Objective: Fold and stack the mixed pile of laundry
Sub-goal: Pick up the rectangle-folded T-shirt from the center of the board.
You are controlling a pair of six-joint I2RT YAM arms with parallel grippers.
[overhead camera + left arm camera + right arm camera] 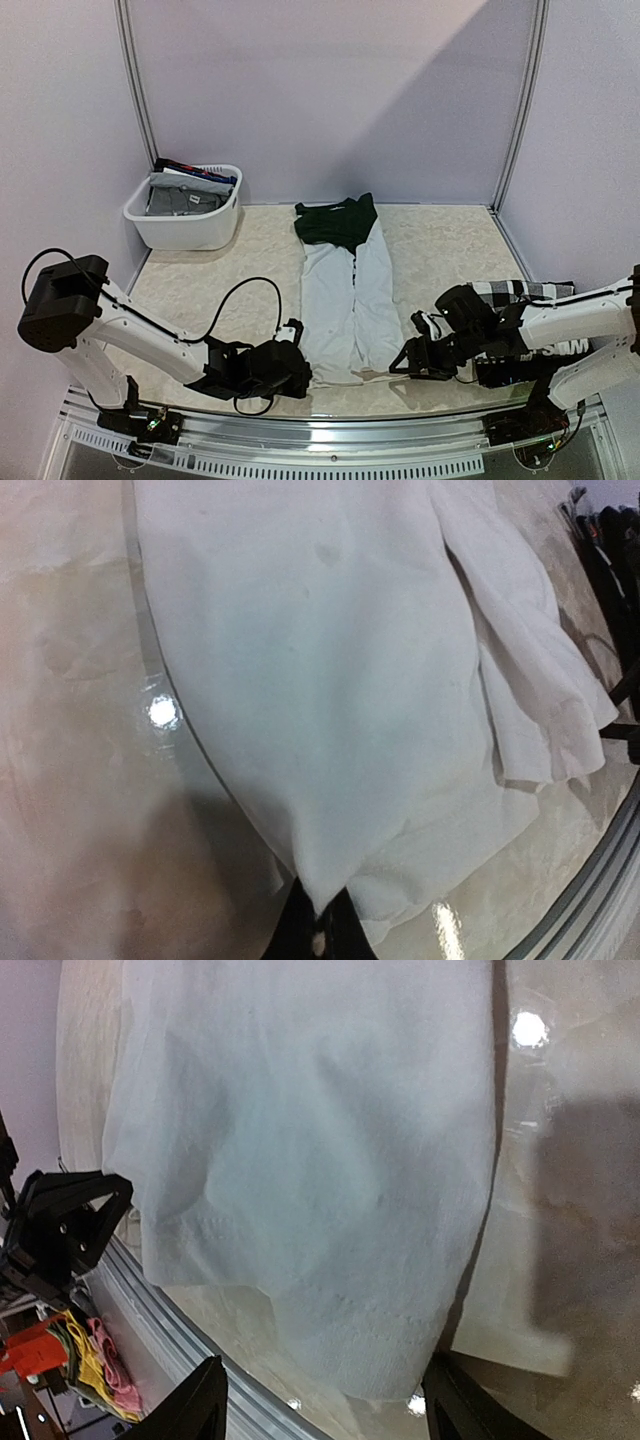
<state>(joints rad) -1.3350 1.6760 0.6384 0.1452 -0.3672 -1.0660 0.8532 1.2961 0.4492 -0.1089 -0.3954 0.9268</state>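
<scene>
White garment (340,300) spread flat, one gripper at each near corner.
The left gripper (318,932) is closed on the near left corner of the garment, and the cloth is drawn to a point between its fingers. The right gripper (322,1405) is held wide, with the near right hem lying between its fingers. Beyond both sets of jaws the garment is stretched lengthwise over the table (200,290), its dark green part at the far end. Right of the right jaws, a black-and-white checkered shirt (520,292) and a black piece with white letters (565,352) are seen beside the arm. Far beyond the left jaws, to their left, grey and blue garments (185,198) are held in a white basket (185,235).
</scene>
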